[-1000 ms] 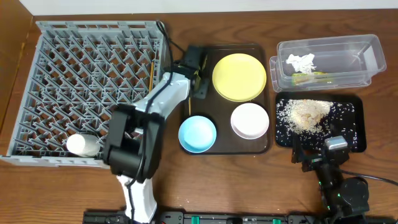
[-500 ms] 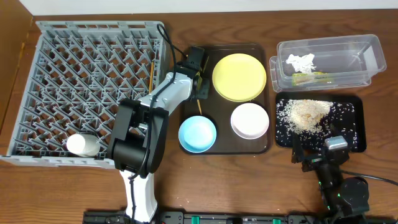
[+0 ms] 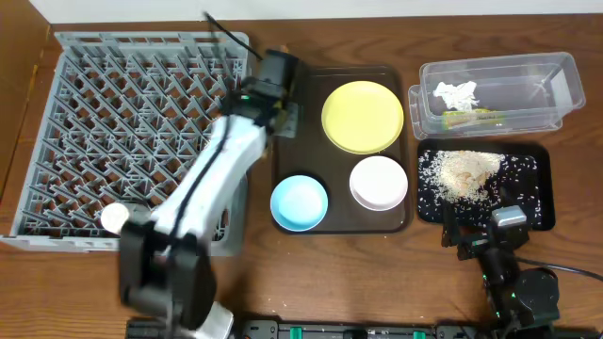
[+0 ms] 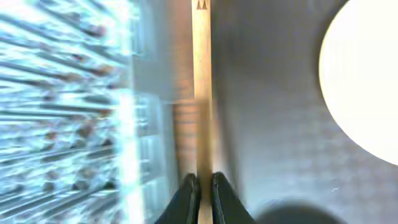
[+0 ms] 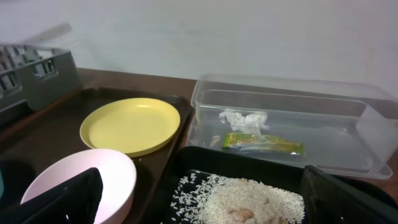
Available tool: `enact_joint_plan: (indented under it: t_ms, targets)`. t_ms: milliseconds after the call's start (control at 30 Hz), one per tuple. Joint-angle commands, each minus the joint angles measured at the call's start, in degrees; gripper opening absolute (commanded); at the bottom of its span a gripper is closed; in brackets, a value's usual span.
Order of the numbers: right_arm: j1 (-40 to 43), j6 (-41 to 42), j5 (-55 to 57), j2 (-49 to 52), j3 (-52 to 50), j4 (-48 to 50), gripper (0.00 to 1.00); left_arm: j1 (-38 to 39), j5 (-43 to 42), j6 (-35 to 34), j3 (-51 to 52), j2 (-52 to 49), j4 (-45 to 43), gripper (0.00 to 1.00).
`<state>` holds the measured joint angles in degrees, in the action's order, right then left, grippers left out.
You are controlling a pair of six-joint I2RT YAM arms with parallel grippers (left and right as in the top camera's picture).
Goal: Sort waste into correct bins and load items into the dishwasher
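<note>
My left gripper (image 3: 285, 115) hovers over the seam between the grey dishwasher rack (image 3: 113, 122) and the brown tray (image 3: 316, 80). In the left wrist view it (image 4: 201, 186) is shut on a thin orange-yellow stick (image 4: 201, 93) that runs straight away from the fingertips. The yellow plate (image 3: 363, 116), blue bowl (image 3: 300, 202) and white bowl (image 3: 379, 182) sit on the brown tray. The clear tub (image 3: 565, 71) holds the paper scrap (image 3: 457, 92) and the wrapper (image 3: 466, 116). Rice crumbs (image 3: 466, 171) lie in the black tray (image 3: 539, 215). My right gripper (image 3: 479, 228) stands open and holds nothing at that tray's near edge.
A white rounded object (image 3: 118, 218) lies in the rack's front left corner. The left arm stretches diagonally across the rack's right side. In the right wrist view the white bowl (image 5: 81, 180) is just left of the black tray's rim (image 5: 186, 155).
The left gripper has shut on the stick and swung up and left from the brown tray toward the rack's back right corner. The right arm has not moved.
</note>
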<state>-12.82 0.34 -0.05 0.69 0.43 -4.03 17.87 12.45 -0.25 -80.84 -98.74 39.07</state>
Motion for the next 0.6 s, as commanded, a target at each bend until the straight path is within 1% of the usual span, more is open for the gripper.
enact_joint_plan:
  t_ms: [0, 67, 167, 233, 300, 333, 367, 400, 433, 500, 533, 567]
  targets:
    - [0.76, -0.61, -0.02, -0.24, -0.11, -0.24, 0.99, -2.34, 8.72, 3.23, -0.76, 2.21, 6.38, 0.08]
    - [0.76, -0.61, -0.02, -0.24, -0.11, -0.24, 0.99, -3.87, 8.61, 3.26, -0.17, 1.73, 8.28, 0.08]
    - [0.76, -0.61, -0.02, -0.24, -0.11, -0.24, 0.99, -6.62, 8.59, 3.21, 1.53, 0.24, 8.41, 0.08]
    - [0.76, -0.61, -0.02, -0.24, -0.11, -0.24, 0.99, -8.98, 7.04, 3.23, 2.12, -1.33, 8.33, 0.08]
    - [0.76, -0.61, -0.02, -0.22, -0.11, -0.24, 0.99, -9.44, 5.31, 3.23, 2.01, -1.44, 8.39, 0.17]
    - [0.76, -0.61, -0.02, -0.22, -0.11, -0.24, 0.99, -9.33, 3.67, 3.21, 1.42, -1.01, 8.96, 0.34]
    - [0.76, -0.61, -0.02, -0.22, -0.11, -0.24, 0.99, -8.68, 0.74, 3.21, 0.22, -0.2, 10.27, 0.44]
    - [0.76, -0.61, -0.02, -0.2, -0.11, -0.24, 0.99, -7.61, -3.19, 3.17, -1.29, 1.27, 11.85, 0.52]
    - [0.76, -0.61, -0.02, -0.2, -0.11, -0.24, 0.99, -6.64, -6.36, 2.93, -2.03, 2.6, 12.61, 0.56]
    - [0.76, -0.61, -0.02, -0.2, -0.11, -0.24, 0.99, -5.09, -10.54, 2.29, -2.21, 4.72, 12.68, 0.56]
    - [0.76, -0.61, -0.02, -0.2, -0.11, -0.24, 0.99, -3.65, -15.17, 0.44, -2.19, 6.19, 12.52, 0.56]
    - [0.76, -0.61, -0.02, -0.2, -0.11, -0.24, 0.99, -2.91, -17.99, -1.01, -2.19, 6.58, 12.48, 0.56]
